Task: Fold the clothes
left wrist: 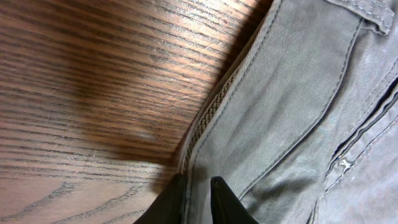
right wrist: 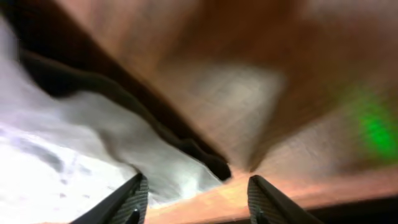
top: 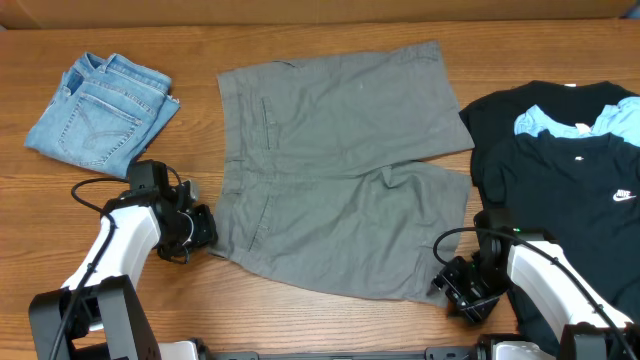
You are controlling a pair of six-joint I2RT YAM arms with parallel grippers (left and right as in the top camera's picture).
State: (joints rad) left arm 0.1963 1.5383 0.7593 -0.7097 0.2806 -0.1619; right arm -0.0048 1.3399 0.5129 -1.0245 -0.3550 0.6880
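Observation:
Grey shorts [top: 340, 170] lie spread flat in the middle of the table, waistband to the left. My left gripper [top: 205, 228] is at the waistband's near left corner; in the left wrist view its fingers [left wrist: 198, 190] are slightly open around the waistband edge [left wrist: 261, 112]. My right gripper [top: 452, 285] is open at the near right leg hem; in the right wrist view its fingers [right wrist: 196, 196] straddle the blurred pale hem corner [right wrist: 124, 143], which lies between them.
Folded light-blue denim [top: 100, 110] lies at the far left. Black T-shirts [top: 570, 190] with a small white logo and a light-blue garment [top: 575, 120] are piled at the right, under my right arm.

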